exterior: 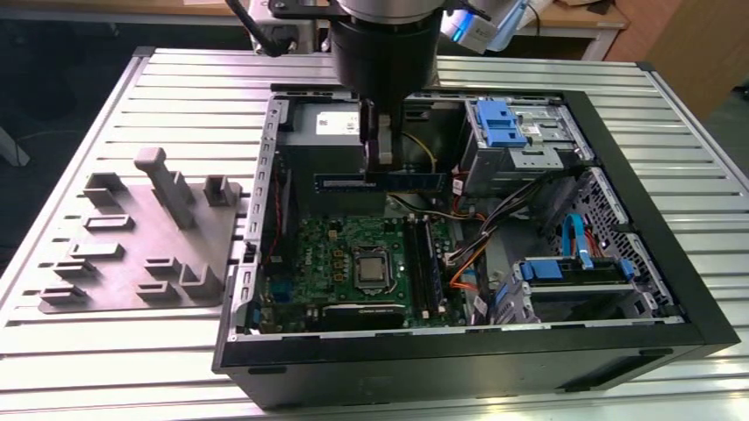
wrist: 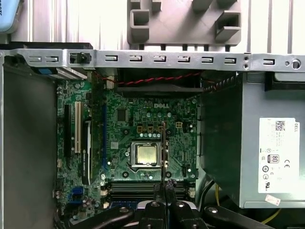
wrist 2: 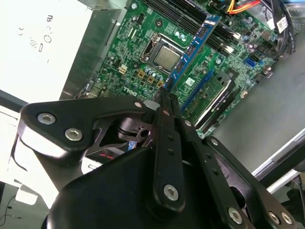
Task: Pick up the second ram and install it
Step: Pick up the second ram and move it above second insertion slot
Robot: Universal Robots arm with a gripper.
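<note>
The second ram (exterior: 383, 181), a long dark blue stick, hangs level above the open computer case with my gripper (exterior: 384, 168) shut on its middle. It floats over the case's back half, between the grey power-supply box (exterior: 322, 123) and the green motherboard (exterior: 345, 254). In the second wrist view the second ram (wrist 2: 193, 50) reaches out from my gripper (wrist 2: 165, 101) across the board. In the first wrist view the second ram (wrist: 163, 148) appears edge-on as a thin dark line over the silver chip (wrist: 147, 154), rising from my gripper (wrist: 165, 187). Black memory slots (exterior: 424, 263) lie beside the chip.
A grey plastic tray (exterior: 140, 232) with upright blocks sits on the slatted table at the exterior view's left. Inside the case are blue drive caddies (exterior: 503, 123), a lower drive bay (exterior: 574, 272) and loose orange and black cables (exterior: 468, 254).
</note>
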